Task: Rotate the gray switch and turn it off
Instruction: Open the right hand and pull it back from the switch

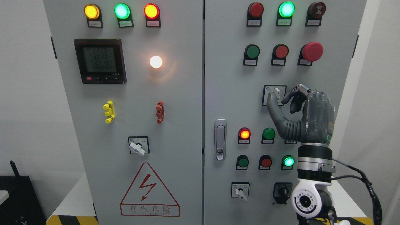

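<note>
The gray rotary switch [277,91] sits in a black-framed square plate on the cabinet's right door [231,93], its pale knob pointing roughly upward. My right hand [277,98] is raised in front of it, palm toward the panel. The dark thumb [272,103] lies at the knob's left and the curled forefinger [289,95] at its right, pinching the knob. The switch's lower part is hidden behind the fingers. The left arm does not show.
Lit and unlit lamps and push buttons surround the switch, with a red mushroom stop button [312,51] above right. A door handle [220,139] is at the left. Two more rotary switches [240,191] [137,147] and a black selector [282,190] sit lower.
</note>
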Motion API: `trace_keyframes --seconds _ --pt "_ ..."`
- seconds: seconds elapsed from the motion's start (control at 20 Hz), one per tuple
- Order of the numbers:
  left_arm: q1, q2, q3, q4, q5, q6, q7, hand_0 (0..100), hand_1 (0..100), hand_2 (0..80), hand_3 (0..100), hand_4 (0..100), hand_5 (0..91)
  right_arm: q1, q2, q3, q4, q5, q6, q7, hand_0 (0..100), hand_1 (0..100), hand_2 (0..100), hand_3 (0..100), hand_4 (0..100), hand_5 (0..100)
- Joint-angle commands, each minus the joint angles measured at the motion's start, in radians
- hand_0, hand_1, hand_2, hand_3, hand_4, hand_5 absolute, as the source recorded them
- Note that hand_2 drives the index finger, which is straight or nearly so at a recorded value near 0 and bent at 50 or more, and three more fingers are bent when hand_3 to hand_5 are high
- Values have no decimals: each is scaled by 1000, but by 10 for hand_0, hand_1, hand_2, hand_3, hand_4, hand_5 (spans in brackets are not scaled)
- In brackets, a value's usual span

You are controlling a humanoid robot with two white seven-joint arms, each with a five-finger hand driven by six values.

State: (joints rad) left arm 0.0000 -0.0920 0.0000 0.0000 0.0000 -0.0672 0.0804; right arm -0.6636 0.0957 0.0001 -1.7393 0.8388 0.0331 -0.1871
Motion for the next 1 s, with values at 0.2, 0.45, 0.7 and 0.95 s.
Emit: trace_keyframes --seconds 0.2,0.45,0.7,0.95 --pt "-9 0 8 -26 20 0 -1 120 389 0 0 0 0 137 -57 -35 -147 0 -160 -40 270 292 609 943 951 998" --pt "-9 0 8 -26 20 0 -1 120 389 0 0 0 0 258 -152 -38 -216 -1 -294 -61 262 268 412 667 539 415" --pt "-9 0 8 -26 18 0 -1 120 389 0 0 0 0 343 -218 -37 -273 -1 -295 -60 283 270 277 326 190 10" --pt "-9 0 8 -26 18 0 -1 120 389 0 0 0 0 361 -260 -38 -298 -1 -295 -54 313 212 87 89 0 0"
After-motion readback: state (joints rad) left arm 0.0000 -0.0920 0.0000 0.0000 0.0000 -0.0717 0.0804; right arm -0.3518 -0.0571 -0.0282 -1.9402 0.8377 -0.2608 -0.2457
